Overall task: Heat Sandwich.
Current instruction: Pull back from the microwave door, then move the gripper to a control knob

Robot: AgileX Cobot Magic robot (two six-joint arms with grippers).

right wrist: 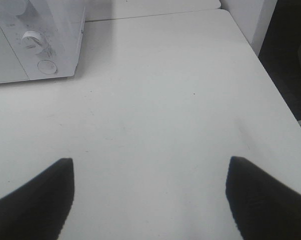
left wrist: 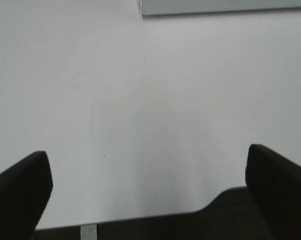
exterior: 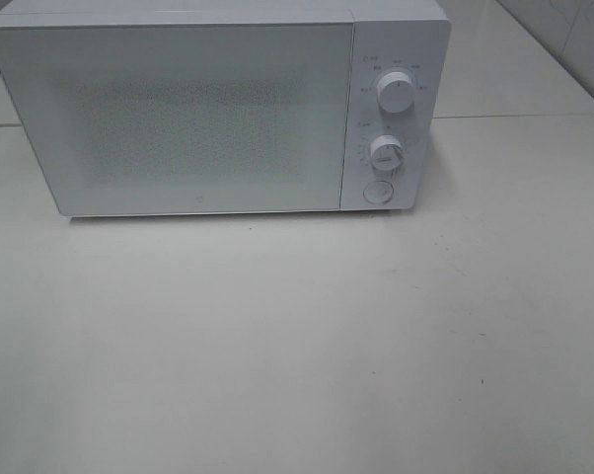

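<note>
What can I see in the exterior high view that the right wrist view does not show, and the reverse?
Only the exterior high view shows the closed door of the microwave across its full width. Only the right wrist view shows the right gripper, jaws open and holding nothing, and a side edge of the table with dark floor beyond. Both show the lower knob, the round button and bare white tabletop.

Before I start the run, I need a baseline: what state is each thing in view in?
Microwave: door shut.
Top knob: setting too small to read.
Lower knob: setting too small to read.
Left gripper: open, empty, above the table.
Right gripper: open, empty.
Sandwich: not in view.
</note>
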